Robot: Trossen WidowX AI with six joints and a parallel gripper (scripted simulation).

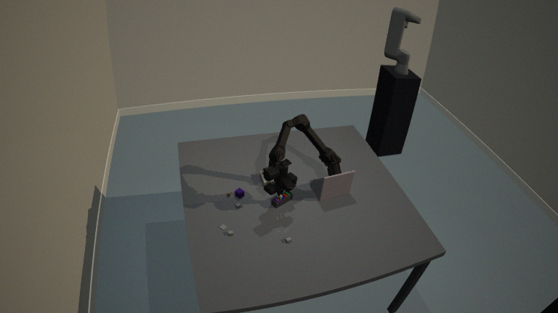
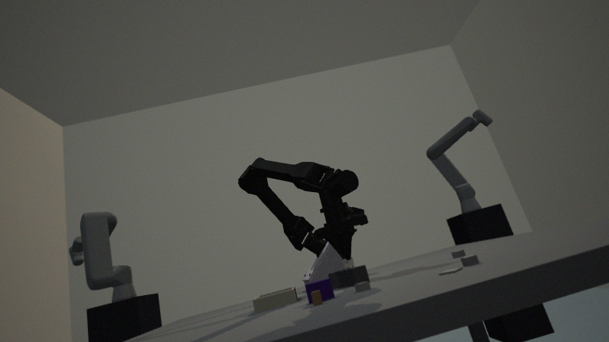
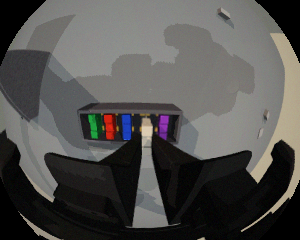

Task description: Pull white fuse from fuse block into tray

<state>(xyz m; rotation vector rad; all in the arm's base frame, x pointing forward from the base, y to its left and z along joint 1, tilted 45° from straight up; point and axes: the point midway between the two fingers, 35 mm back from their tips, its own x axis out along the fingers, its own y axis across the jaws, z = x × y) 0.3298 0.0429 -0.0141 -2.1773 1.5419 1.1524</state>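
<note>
My gripper (image 1: 280, 192) (image 2: 347, 258) (image 3: 146, 138) is shut on the white fuse (image 2: 348, 263) (image 3: 147, 129). The fuse hangs upright from the fingertips, just above the fuse block (image 1: 282, 201) (image 2: 354, 276) (image 3: 130, 107). Contacts of its slot show behind it in the wrist view. The green fuse (image 3: 94, 126), red fuse (image 3: 110, 126) and blue fuse (image 3: 126, 127) stand in the block on one side of that slot, the purple fuse (image 3: 163, 127) on the other. The beige tray (image 1: 262, 178) (image 2: 274, 301) is partly hidden behind the gripper in the top view.
An upright pale panel (image 1: 337, 186) (image 2: 323, 264) stands beside the block, near the arm's base. A purple cube (image 1: 239, 193) (image 2: 320, 290) and a small orange block (image 1: 228, 194) (image 2: 316, 297) stand on the block's other side. Several small grey pieces lie on the table (image 1: 349, 243).
</note>
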